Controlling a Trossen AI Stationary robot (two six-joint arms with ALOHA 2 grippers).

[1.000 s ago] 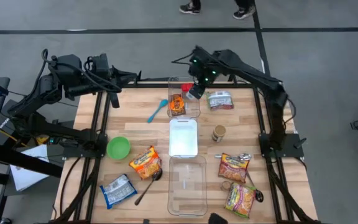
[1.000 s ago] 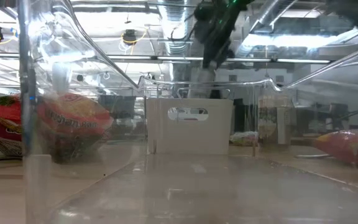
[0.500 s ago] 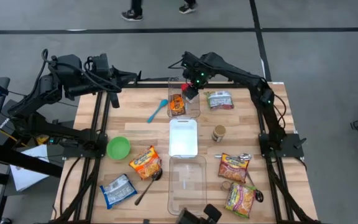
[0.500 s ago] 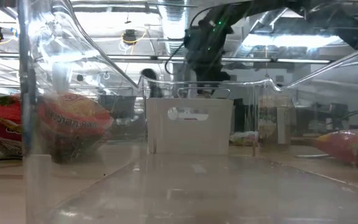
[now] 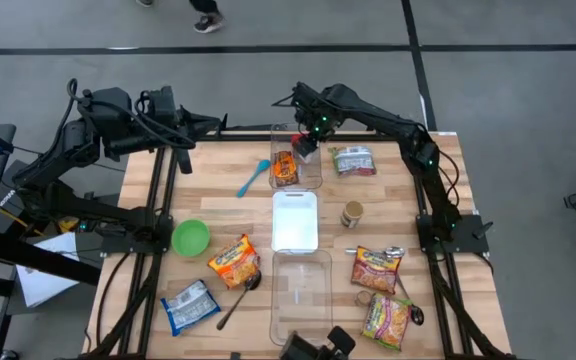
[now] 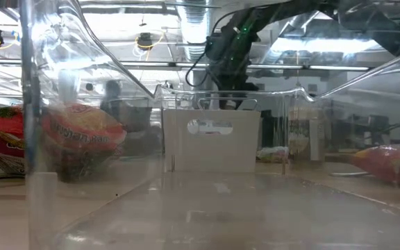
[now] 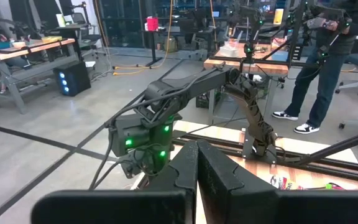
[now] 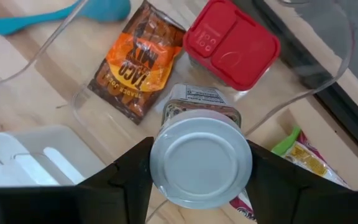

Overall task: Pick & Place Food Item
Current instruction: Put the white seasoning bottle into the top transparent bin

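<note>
My right gripper (image 5: 306,148) hangs over the far end of a clear container (image 5: 315,183) and is shut on a small jar (image 8: 201,163). The jar has a pale round end and a printed label (image 8: 199,98). In that container lie an orange taco packet (image 8: 138,59) and a thing with a red lid (image 8: 232,43). The low view shows the gripper (image 6: 231,87) just above the container's rim. My left gripper (image 7: 196,180) is shut and holds nothing, raised beyond the table's far left corner (image 5: 183,125). My right gripper pinches the jar between its two fingers (image 8: 132,171), one on each side of the round body just below the pale end (image 8: 166,186). The fingers point steeply down from above. The jar hangs below them, leaning a little. Whether its lower end touches the container cannot be told.
A white tray (image 5: 294,221) and a second clear container (image 5: 300,295) lie down the table's middle. A teal spoon (image 5: 254,176), a green bowl (image 5: 190,237), a brown jar (image 5: 352,214), a green packet (image 5: 353,161) and several noodle packets (image 5: 376,270) lie around. A person's feet pass beyond the far edge.
My right gripper has sunk with the jar toward the far clear container and shifted slightly toward the table's left, rolling a little as it went. For the last half second it has stayed still.
</note>
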